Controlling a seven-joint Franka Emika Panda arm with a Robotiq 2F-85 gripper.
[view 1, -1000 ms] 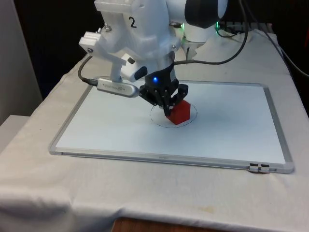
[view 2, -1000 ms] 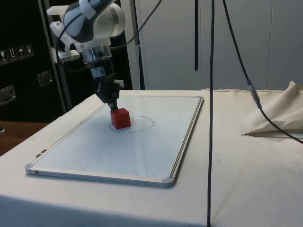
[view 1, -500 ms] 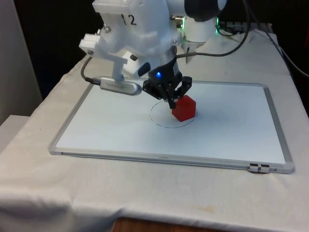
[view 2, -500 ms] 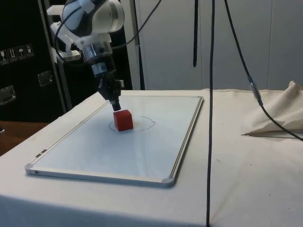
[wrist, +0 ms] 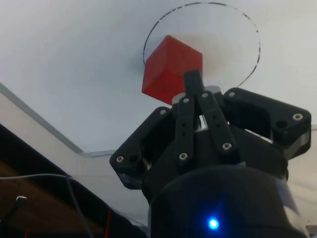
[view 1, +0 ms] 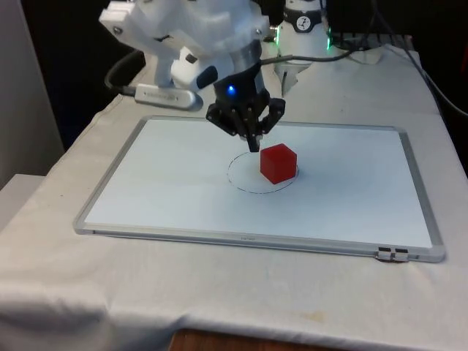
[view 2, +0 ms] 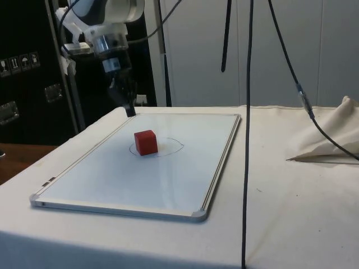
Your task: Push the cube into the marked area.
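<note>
Clenched, fingers pressed together and holding nothing, my gripper point(view 1: 254, 144) has lifted off the red cube point(view 1: 278, 162) it was touching a moment ago. Below my fingertips and a little forward, the cube sits inside the marked circle point(view 1: 241, 183) near its edge, so the push looks finished. It is matte and sharp-edged, resting on the smooth, glossy whiteboard point(view 1: 351, 197).
</note>
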